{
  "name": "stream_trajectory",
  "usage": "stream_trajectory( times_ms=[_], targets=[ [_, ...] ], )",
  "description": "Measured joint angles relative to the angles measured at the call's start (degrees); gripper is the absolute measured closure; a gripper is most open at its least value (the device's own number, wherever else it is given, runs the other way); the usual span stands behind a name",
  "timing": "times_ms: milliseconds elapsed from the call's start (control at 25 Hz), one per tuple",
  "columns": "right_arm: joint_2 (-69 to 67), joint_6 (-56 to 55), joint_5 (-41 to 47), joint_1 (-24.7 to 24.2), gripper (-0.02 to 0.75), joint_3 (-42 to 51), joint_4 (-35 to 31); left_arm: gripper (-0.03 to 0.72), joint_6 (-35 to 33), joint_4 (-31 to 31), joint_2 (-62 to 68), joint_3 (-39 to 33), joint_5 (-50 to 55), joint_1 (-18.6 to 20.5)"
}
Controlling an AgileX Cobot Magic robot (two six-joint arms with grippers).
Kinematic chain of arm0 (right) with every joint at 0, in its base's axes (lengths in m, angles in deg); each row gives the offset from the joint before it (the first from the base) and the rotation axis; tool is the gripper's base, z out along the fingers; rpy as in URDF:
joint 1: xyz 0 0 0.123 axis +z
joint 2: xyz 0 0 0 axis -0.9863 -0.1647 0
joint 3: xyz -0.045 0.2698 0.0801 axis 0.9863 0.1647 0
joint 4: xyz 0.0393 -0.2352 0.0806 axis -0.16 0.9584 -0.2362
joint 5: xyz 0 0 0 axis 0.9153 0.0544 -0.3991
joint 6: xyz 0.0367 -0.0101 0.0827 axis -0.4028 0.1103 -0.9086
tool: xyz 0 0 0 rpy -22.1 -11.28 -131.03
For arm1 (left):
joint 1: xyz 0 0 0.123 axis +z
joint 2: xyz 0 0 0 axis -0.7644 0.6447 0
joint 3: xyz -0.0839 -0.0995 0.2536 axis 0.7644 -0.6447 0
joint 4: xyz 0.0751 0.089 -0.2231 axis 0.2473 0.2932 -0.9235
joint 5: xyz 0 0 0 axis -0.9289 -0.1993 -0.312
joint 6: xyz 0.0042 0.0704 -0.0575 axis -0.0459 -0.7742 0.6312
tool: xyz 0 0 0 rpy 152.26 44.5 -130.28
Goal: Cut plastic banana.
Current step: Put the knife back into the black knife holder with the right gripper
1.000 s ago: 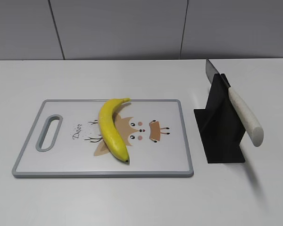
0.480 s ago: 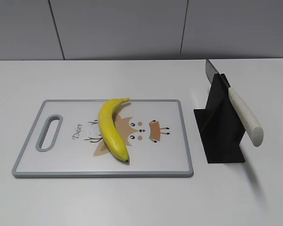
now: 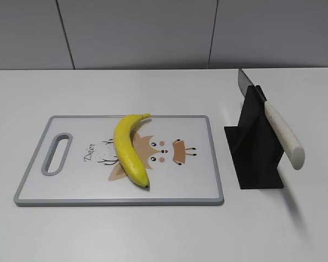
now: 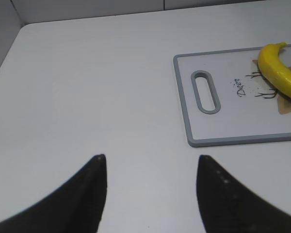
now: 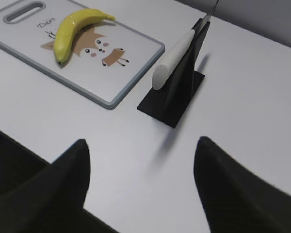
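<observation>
Nothing has shifted over the last second, so cutting has not begun. The banana (image 3: 130,149) lies whole on the cutting board (image 3: 202,164), centre-left of the frame. The knife (image 3: 281,134) sits in its stand (image 3: 254,158), right. Left end effector (image 4: 150,167) and right end effector (image 5: 141,153) hang spread wide, empty, above the bench (image 3: 164,234).

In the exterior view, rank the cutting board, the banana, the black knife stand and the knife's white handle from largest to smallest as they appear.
1. Cutting board, by far the largest.
2. Black knife stand.
3. Banana, long but narrow.
4. White knife handle, the smallest, though it tilts toward the camera, so its apparent length is unsure.
</observation>
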Motion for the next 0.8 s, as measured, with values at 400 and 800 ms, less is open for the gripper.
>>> stream_trajectory(
  times_ms=[400, 800],
  targets=[
    [1.2, 0.0, 0.1, 0.0, 0.216, 0.0, 0.0, 0.115, 0.0, 0.1, 0.0, 0.0, -0.1, 0.0],
    [1.2, 0.0, 0.1, -0.1, 0.216, 0.0, -0.2, 0.115, 0.0, 0.1, 0.0, 0.0, -0.1, 0.0]
  ],
)
